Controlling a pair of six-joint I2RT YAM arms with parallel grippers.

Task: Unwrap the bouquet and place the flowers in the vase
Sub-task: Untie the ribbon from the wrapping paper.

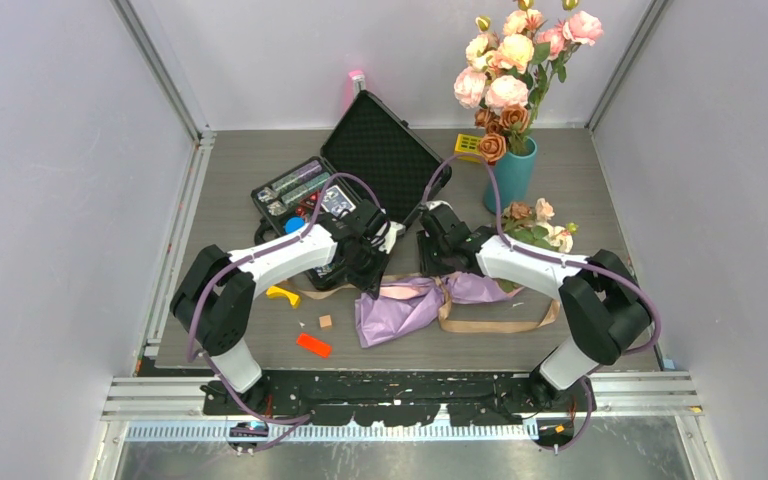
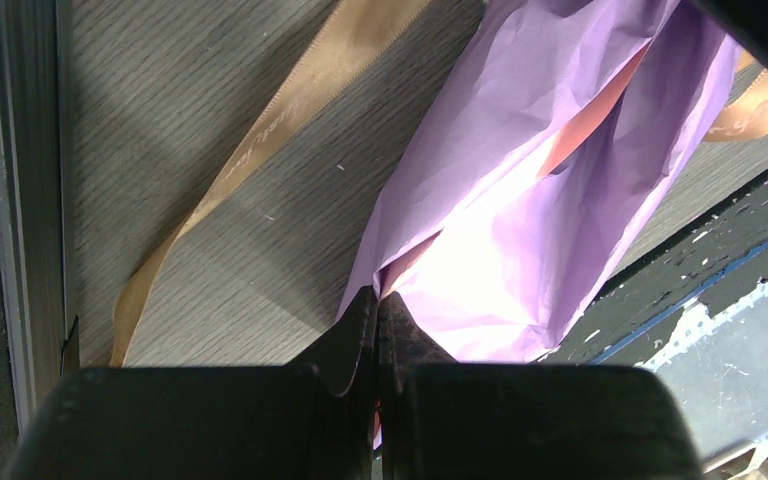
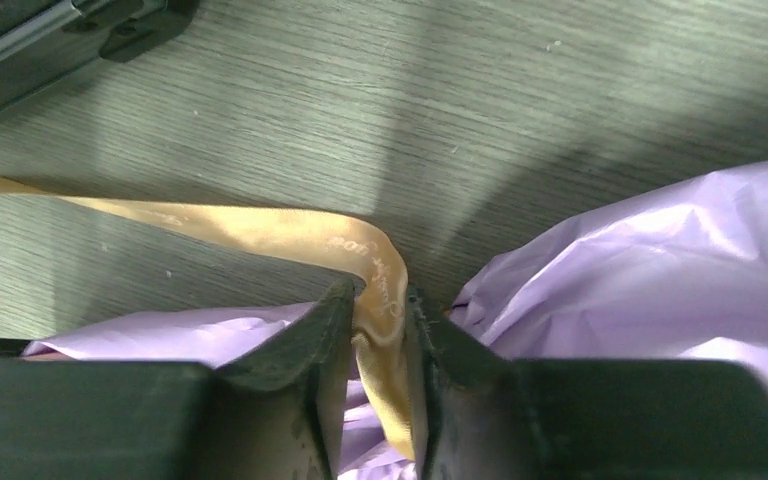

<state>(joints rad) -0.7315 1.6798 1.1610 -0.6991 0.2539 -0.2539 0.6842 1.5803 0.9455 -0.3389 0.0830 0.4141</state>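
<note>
The bouquet [image 1: 410, 305] lies on the table between the arms, its crinkled lilac paper [image 2: 550, 190] partly loosened with pink lining showing. My left gripper [image 2: 378, 298] is shut on an edge of that paper. A loose tan ribbon [image 3: 260, 230] trails over the table, and my right gripper [image 3: 380, 295] has its jaws close on a folded loop of it. The flowers [image 1: 540, 225], small pink, peach and white roses, poke out at the bundle's far right end behind my right arm. The teal vase [image 1: 512, 175] stands at the back right, about a hand's width beyond them.
A bigger bunch of large pink-cream roses [image 1: 515, 60] fills the vase. An open black case [image 1: 380, 150] with a poker set sits at the back centre. A yellow piece [image 1: 282, 294], a small wooden cube [image 1: 325, 321] and an orange block [image 1: 313, 345] lie front left. Ribbon [image 1: 490, 325] loops near the front edge.
</note>
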